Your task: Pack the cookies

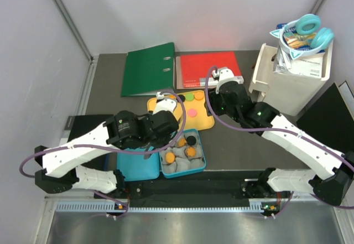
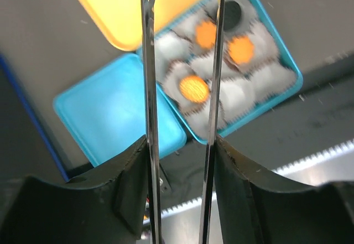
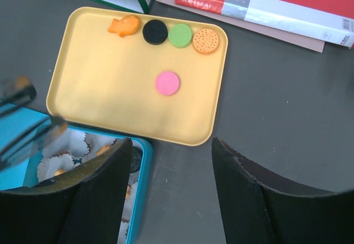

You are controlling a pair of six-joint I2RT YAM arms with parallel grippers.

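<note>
On the yellow tray [image 3: 110, 89] lie an orange fish-shaped cookie [image 3: 124, 25], a black cookie [image 3: 155, 32], a green one [image 3: 180, 35], a round orange one [image 3: 206, 41] and a pink one [image 3: 167, 83]. The blue tin [image 2: 293, 81] holds grey paper cups; three carry orange cookies [image 2: 194, 88] and one a black cookie [image 2: 231, 15]. My left gripper [image 2: 181, 141] is shut on metal tongs [image 2: 150, 89] that reach out over the tin; their tips are blurred. My right gripper [image 3: 171, 144] hangs open and empty over bare table by the tray's near corner.
The tin's blue lid [image 2: 105, 117] lies beside the tin on its left. A green binder [image 1: 148, 68] and a red file [image 1: 209, 69] lie behind the tray. A white bin [image 1: 293, 78] with headphones stands at the back right.
</note>
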